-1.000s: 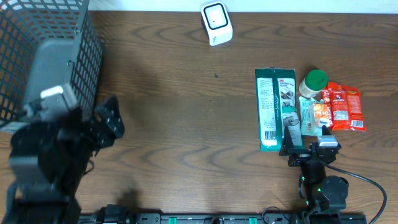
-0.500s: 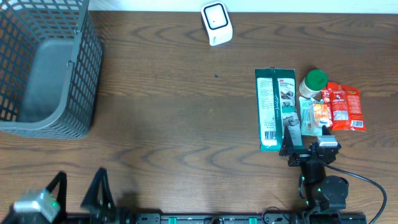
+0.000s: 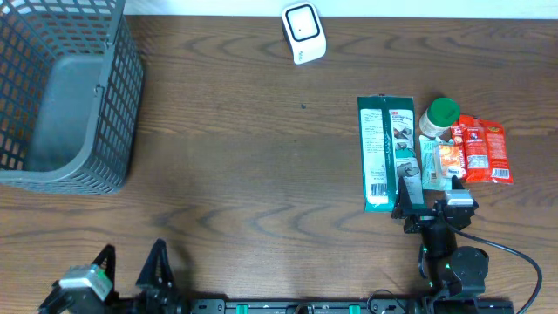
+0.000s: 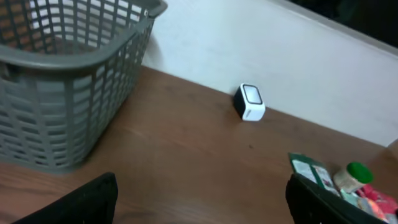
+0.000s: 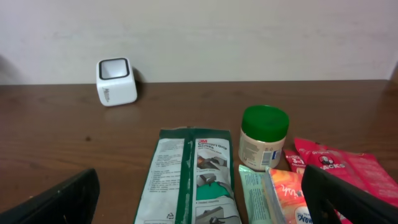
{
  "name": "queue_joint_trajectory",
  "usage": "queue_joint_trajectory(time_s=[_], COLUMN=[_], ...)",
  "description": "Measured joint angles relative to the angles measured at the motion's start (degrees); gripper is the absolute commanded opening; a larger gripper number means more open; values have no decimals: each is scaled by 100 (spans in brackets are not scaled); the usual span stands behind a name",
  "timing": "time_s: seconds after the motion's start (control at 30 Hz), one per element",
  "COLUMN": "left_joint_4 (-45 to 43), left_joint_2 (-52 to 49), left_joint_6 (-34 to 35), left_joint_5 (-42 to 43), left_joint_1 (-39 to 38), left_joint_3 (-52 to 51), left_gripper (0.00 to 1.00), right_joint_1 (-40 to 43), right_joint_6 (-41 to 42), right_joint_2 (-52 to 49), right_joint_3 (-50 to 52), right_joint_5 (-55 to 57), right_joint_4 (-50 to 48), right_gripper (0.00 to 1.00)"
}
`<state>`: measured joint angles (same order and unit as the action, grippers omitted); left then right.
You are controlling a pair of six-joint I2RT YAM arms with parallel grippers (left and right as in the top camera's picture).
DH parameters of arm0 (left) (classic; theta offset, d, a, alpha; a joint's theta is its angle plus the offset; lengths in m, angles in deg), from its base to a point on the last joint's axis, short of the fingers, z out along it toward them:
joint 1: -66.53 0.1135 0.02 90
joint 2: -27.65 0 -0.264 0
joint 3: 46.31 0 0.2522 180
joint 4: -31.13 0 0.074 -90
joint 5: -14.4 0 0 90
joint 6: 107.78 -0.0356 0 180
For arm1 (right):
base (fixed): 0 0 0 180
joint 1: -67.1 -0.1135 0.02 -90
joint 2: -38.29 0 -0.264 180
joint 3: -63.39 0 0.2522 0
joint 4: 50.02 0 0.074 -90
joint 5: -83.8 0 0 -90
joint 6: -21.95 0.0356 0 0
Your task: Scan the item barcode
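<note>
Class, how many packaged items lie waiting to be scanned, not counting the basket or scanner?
5, clustered on the right: a green pack, a green-lidded jar beside it, a pale mint pack and an orange pouch in front of the jar, and a red pouch farthest right. More could hide underneath.

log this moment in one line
left gripper: open, empty, front-left edge | right gripper: open, empty, by green package near end | white scanner: untouched, far edge

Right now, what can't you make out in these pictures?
Green packet: barcode print too small, overhead view.
Red packet: cut off by the bottom edge and a dark finger, right wrist view.
Basket: left side beyond the frame edge, left wrist view.
Left gripper: partly cut off by the overhead's bottom edge.
</note>
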<state>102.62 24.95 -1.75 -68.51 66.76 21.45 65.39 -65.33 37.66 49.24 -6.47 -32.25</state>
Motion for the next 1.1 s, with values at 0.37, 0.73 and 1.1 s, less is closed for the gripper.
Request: queue_joint_trajectory(time_s=[0.37, 0.73, 1.1], left_joint_4=[-3359, -7444, -8378], left_joint_2=[212, 212, 212], left_joint_6=[0, -2, 0], left_joint_5=[-2, -17, -20], left_joint_1=[-79, -184, -184], left_joint_3=[-1440, -3224, -4752], left_gripper=[87, 87, 87], right_joint_1=[0, 0, 0], right_joint_6=[0, 0, 0], right_joint_2=[0, 0, 0], right_joint_3=[0, 0, 0], right_joint_5=[0, 0, 0], right_joint_4=[-2, 0, 2], right_gripper=[99, 99, 99])
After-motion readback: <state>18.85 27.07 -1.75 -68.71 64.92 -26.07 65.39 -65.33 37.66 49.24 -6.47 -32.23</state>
